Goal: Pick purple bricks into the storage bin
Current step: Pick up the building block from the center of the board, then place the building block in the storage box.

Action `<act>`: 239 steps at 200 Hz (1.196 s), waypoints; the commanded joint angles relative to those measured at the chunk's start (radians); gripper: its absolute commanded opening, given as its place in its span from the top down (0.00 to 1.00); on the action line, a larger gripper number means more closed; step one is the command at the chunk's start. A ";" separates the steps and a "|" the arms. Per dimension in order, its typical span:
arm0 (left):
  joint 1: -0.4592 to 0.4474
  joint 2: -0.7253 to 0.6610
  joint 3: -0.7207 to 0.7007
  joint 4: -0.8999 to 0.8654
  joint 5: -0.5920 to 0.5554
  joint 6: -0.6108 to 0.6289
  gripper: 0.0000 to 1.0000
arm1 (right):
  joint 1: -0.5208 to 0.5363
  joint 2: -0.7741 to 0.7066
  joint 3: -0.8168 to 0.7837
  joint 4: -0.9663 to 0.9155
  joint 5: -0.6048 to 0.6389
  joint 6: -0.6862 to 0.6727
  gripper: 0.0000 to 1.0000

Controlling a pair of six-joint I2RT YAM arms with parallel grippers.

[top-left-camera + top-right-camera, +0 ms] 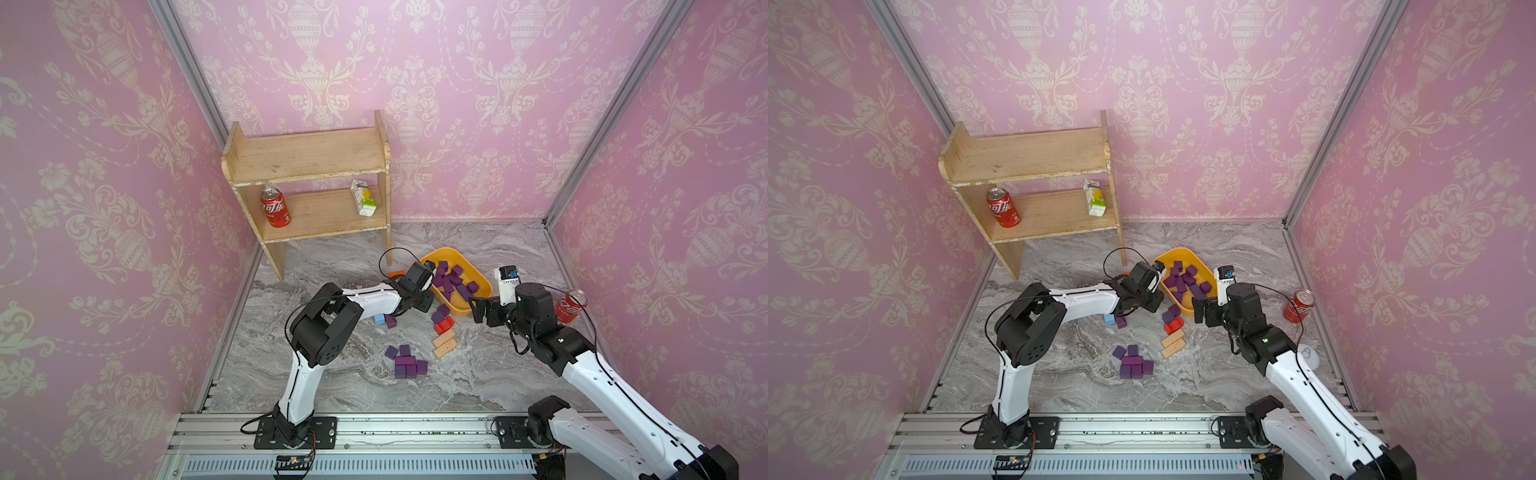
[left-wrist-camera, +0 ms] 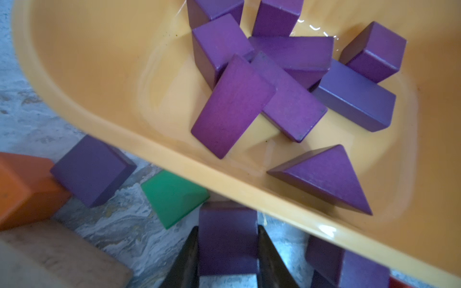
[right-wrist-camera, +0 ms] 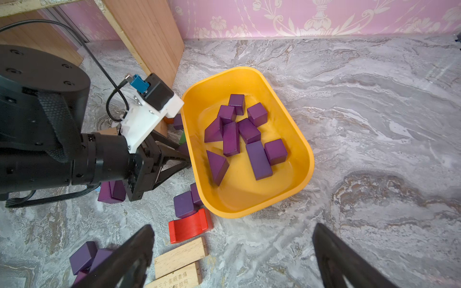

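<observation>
Brick (image 2: 228, 249) clenched in the left hand (image 2: 228, 228), just outside the bin (image 2: 74, 62) wall, long axis pointing at that wall | Risk: a low lift could snag the rim and shove the bin, or nudge the green wedge (image 2: 172, 197) beside it | Right hand (image 3: 232, 225) spread wide, empty.

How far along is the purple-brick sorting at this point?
Done: about nine purple bricks lie in the storage bin. In hand: the left claw is shut on another purple brick just outside the rim; the right claw is open, empty. Left: a front cluster, two by the red block, one by the blue block.
</observation>
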 commanded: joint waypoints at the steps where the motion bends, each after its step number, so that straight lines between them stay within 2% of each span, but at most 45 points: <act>1: -0.009 -0.083 -0.021 -0.041 -0.043 0.023 0.79 | -0.005 0.001 -0.009 -0.012 0.016 0.019 0.00; 50: -0.019 -0.182 -0.027 -0.062 -0.058 0.004 0.79 | -0.006 0.000 -0.022 0.006 0.024 0.031 0.00; 88: -0.034 -0.188 0.028 -0.077 -0.061 0.020 0.79 | -0.006 -0.014 -0.035 0.018 0.032 0.036 0.00; 151: -0.036 -0.057 0.203 -0.095 -0.031 0.044 0.79 | -0.006 -0.016 -0.051 0.033 0.063 0.050 0.00; 187: -0.036 0.040 0.334 -0.160 -0.061 0.084 0.78 | -0.006 -0.007 -0.055 0.041 0.052 0.049 0.00; 239: -0.034 0.127 0.433 -0.201 -0.128 0.112 0.76 | -0.006 -0.006 -0.056 0.036 0.061 0.048 0.00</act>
